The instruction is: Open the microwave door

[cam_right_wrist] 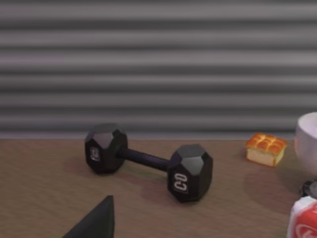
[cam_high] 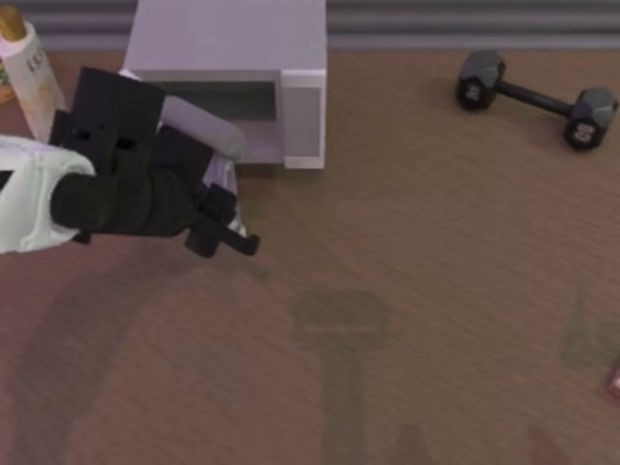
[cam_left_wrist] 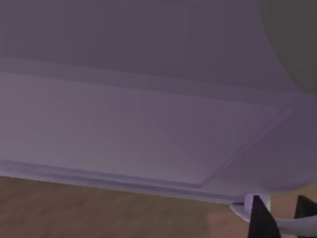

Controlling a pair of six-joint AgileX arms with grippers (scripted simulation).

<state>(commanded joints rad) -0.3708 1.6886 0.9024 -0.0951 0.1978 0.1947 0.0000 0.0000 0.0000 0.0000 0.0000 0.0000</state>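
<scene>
**Top view: left end effector at the swung-out microwave door**

Top view shows the microwave (cam_high: 228,44) at the back of the table (cam_high: 417,291), left of the middle. Its grey inside is visible, so the microwave door (cam_high: 199,124) stands open and swings out toward the front-left. The left end effector (cam_high: 225,231) is at the free edge of this door, and the black arm covers most of the panel. In the left wrist view the door fills nearly the whole picture, and two dark fingertips (cam_left_wrist: 260,218) sit around the white handle (cam_left_wrist: 257,203), so the fingers are clamped on it. A dumbbell (cam_high: 536,99) lies at the back right, well apart from the microwave. A bottle (cam_high: 27,68) stands at the far left edge. The right wrist view shows only one dark finger tip of the right end effector, so I cannot tell its state.
</scene>
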